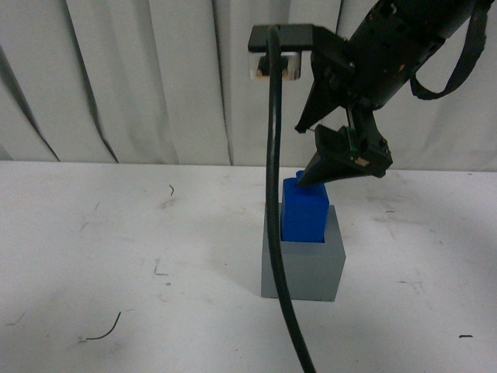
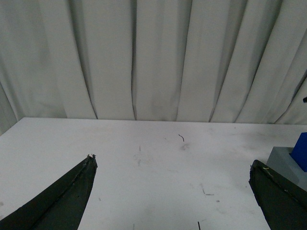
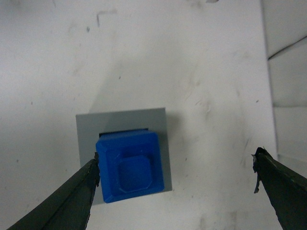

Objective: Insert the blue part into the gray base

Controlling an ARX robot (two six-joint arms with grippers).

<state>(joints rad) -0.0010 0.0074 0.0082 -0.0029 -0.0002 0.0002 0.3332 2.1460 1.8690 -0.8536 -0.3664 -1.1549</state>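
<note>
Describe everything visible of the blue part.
The blue part is a bright, plastic-looking block with bevelled top edges and a rounded square knob on top. It stands upright in the recess of the gray base, upper part protruding, a dark gap along one side. The open right hand hangs above; one finger sits at its top edge, contact unclear.

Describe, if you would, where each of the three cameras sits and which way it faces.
Front view: on the robot's body, facing forward over the table to the curtain; the right gripper, open, is over the blue part standing in the gray base.
Left wrist view: on the left wrist, facing level across the table; the open left gripper shows.
Right wrist view: on the right wrist, facing down at a slant; its open fingers flank the blue part.
Shared: all three show blue part and gray base.
</note>
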